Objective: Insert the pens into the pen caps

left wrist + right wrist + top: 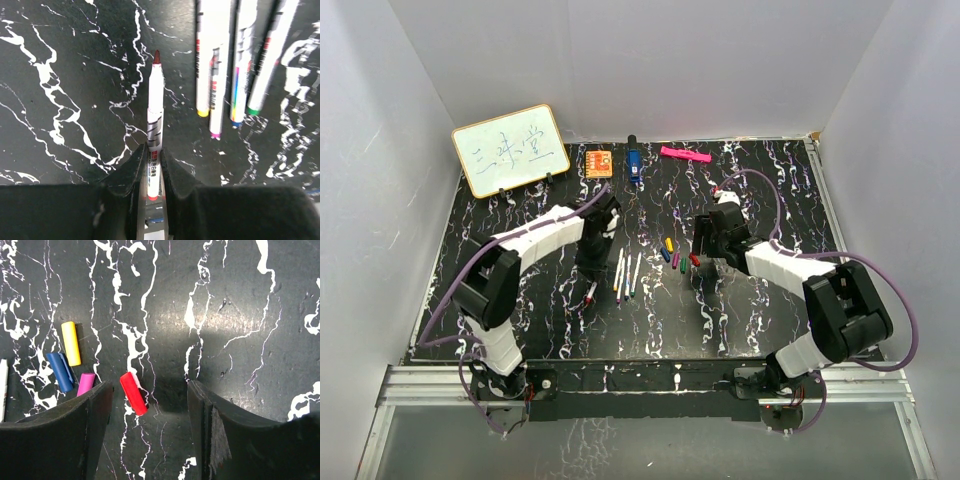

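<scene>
The left arm (pixel 535 238) rises from the lower left of the top view and bends toward the centre, its wrist pointing down. The left gripper (pixel 155 150) is closed tight on a red-tipped pen (pixel 155 100), which sticks out forward between the fingers. The right arm (pixel 790 270) bends from the lower right toward the centre. The right gripper (pixel 150 385) points down, its jaws well apart and holding nothing.

purple cap (pixel 86 383) half hidden, pens (pixel 212 50) cropped

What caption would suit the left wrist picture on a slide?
Left tool grips a red-tipped pen by its rear end over a black marbled table, four more pens lying nearby.
</scene>
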You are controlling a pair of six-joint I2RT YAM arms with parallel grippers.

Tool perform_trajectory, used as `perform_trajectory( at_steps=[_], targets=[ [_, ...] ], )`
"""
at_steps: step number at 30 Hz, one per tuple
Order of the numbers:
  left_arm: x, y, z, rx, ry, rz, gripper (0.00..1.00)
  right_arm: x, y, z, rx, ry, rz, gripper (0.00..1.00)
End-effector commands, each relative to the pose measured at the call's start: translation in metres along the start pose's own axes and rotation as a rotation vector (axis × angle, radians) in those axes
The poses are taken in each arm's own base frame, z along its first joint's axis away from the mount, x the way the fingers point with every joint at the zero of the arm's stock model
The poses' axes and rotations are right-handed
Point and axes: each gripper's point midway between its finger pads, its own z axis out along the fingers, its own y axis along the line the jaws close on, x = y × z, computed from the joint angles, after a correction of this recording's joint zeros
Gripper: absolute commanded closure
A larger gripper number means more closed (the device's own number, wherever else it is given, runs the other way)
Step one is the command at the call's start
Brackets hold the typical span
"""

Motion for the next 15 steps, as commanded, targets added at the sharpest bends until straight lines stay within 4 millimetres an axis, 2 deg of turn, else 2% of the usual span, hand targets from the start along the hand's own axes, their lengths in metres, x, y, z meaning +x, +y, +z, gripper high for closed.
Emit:
perform_trajectory(
  at_steps=[1,4,7,15],
  targets=[
    [-0.008,-0.018,-0.046,0.099,-0.085,0.018,1.0,-0.01,0.011,0.002,-0.013,-0.007,-0.021,0.42],
    [-0.017,-0.026,-0.058,0.145,-0.136,0.02,1.0,-0.004,0.015,0.004,-0.012,0.015,-0.039,0.42],
    [-0.025,-0.031,-0.067,0.169,-0.177,0.021,1.0,0.0,0.018,0.006,-0.011,0.028,-0.055,0.48],
    [-0.038,-0.039,-0.073,0.202,-0.229,0.009,1.0,0.008,0.019,0.008,0.009,0.048,-0.083,0.5]
  ],
)
